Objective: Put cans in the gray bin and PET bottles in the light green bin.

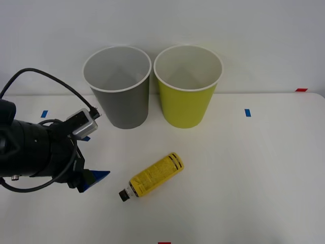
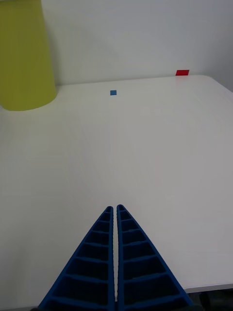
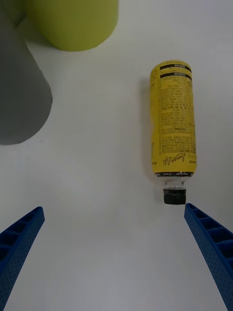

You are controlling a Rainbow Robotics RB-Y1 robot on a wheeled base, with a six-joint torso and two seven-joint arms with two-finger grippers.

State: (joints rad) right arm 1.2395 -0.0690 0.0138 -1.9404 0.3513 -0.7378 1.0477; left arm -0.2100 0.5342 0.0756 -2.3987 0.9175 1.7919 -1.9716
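- The PET bottle point(image 1: 151, 177) lies on its side on the counter point(image 1: 254, 173), just ahead of the left gripper point(image 3: 114, 243) and a little off to one side of its line, black cap nearest the gripper and touching neither finger.
- The left gripper hangs well above the counter with its blue fingers spread wide and nothing between them.
- Judged from this, the step in hand is the approach to pick up the bottle; the grasp is not yet made.
- The next move calls for shifting sideways and lowering so the body sits between the fingers, then closing across the label.
- The right gripper point(image 2: 115, 252) waits apart over bare counter, its fingers pressed together on nothing.
- Beyond the bottle stand the gray bin point(image 1: 120, 89) and the light green bin point(image 1: 187, 87), side by side and upright, the green one being the bottle's goal.
- The counter is plain white with small blue point(image 1: 247, 112) and red tape marks point(image 1: 301, 90); a white wall point(image 1: 203, 20) rises behind the bins.
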